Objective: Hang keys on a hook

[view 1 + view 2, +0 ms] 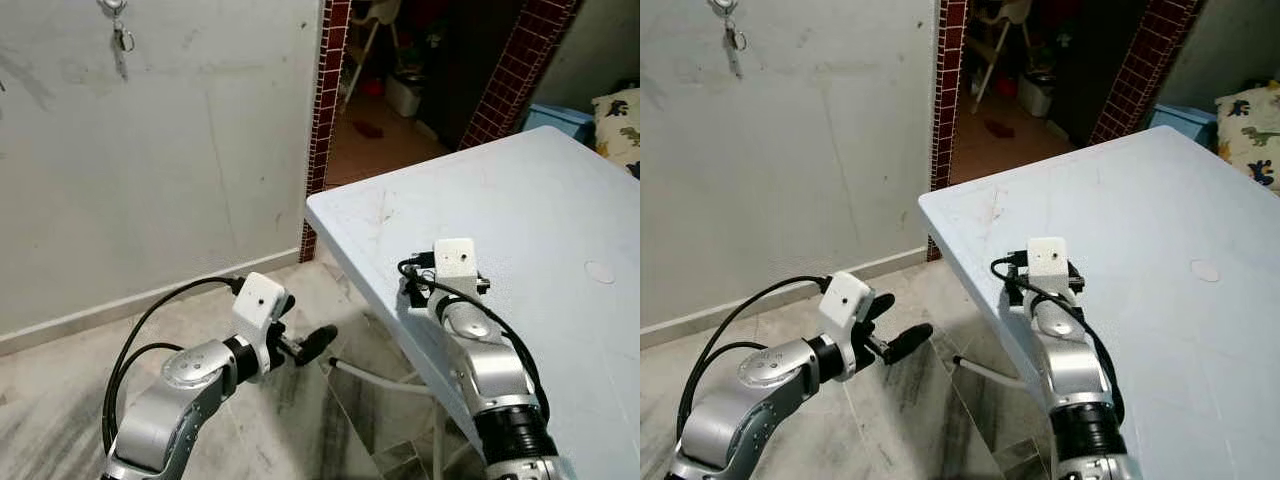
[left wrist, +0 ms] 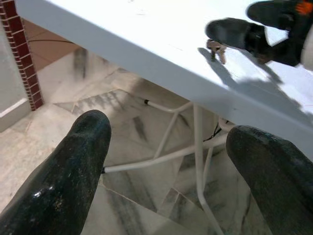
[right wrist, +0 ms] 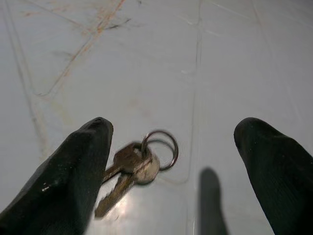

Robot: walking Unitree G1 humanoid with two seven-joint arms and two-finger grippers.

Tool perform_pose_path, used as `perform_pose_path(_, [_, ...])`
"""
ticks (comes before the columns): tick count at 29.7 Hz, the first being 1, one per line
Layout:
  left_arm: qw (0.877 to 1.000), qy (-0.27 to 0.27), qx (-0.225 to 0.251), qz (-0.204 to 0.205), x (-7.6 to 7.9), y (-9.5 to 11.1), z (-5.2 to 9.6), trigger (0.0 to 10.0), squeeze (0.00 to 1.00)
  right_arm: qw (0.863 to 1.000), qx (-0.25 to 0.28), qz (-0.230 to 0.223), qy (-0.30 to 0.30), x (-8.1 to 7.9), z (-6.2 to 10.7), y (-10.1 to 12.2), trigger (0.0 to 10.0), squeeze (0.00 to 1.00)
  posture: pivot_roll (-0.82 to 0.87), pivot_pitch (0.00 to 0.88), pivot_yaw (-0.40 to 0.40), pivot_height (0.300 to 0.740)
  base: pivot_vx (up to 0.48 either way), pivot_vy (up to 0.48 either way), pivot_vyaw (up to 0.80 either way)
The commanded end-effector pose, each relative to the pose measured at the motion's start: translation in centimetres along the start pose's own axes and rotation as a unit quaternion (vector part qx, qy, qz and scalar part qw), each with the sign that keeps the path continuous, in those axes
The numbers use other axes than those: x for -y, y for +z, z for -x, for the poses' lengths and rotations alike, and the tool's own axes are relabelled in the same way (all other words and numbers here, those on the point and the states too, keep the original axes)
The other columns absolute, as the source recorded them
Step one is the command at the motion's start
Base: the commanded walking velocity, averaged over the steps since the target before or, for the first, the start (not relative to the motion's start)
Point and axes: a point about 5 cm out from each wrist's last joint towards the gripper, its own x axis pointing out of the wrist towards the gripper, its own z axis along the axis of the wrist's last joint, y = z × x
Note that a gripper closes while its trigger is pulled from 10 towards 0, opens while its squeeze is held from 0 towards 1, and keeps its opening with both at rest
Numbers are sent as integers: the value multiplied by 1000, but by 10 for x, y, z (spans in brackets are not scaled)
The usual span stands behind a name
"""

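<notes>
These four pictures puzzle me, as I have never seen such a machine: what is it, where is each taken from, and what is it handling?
It is a walking humanoid robot with two silver arms, each ending in a tool of two long black fingers. The two wide pictures come from the two eyes of a camera on its head, looking down; they show the same scene. The other two come from cameras on its wrists, looking along the fingers.

The right tool is over the near edge of a white table, fingers apart, with a small bunch of keys lying on the table between them, not yet gripped. The left tool hangs open over the marble floor beside the table, holding nothing.

High on the grey wall, something small hangs, seemingly from a hook; it is too small to identify.
</notes>
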Motion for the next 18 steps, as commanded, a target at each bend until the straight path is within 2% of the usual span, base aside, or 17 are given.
perform_pose_path(1, [1000, -6, 2, -6, 3, 5, -1, 10000, 0, 1000, 1, -1, -6, 1, 5, 2, 10000, 0, 124, 86, -101, 740, 0, 0, 0])
perform_pose_path(6, [1000, -4, -8, -2, 2, 0, 0, 10000, 0, 1000, -17, -16, -7, -4, 18, -7, 10000, 0, 116, 84, -105, 740, 0, 0, 0])
perform_pose_path(7, [1000, -6, -9, -1, 2, -1, 1, 10000, 0, 999, -26, -30, -9, -5, 21, -9, 10000, 0, 117, 83, -106, 740, 0, 0, 0])
perform_pose_path(11, [1000, -10, -11, -2, 4, -1, 0, 10000, 0, 998, -43, -56, -6, -9, 22, -14, 10000, 0, 120, 84, -107, 740, 0, 0, 0])
perform_pose_path(18, [1000, -9, -5, -3, 4, 2, -1, 10000, 0, 996, -30, -79, 0, -21, 17, -3, 10000, 0, 129, 84, -108, 740, 0, 0, 0])
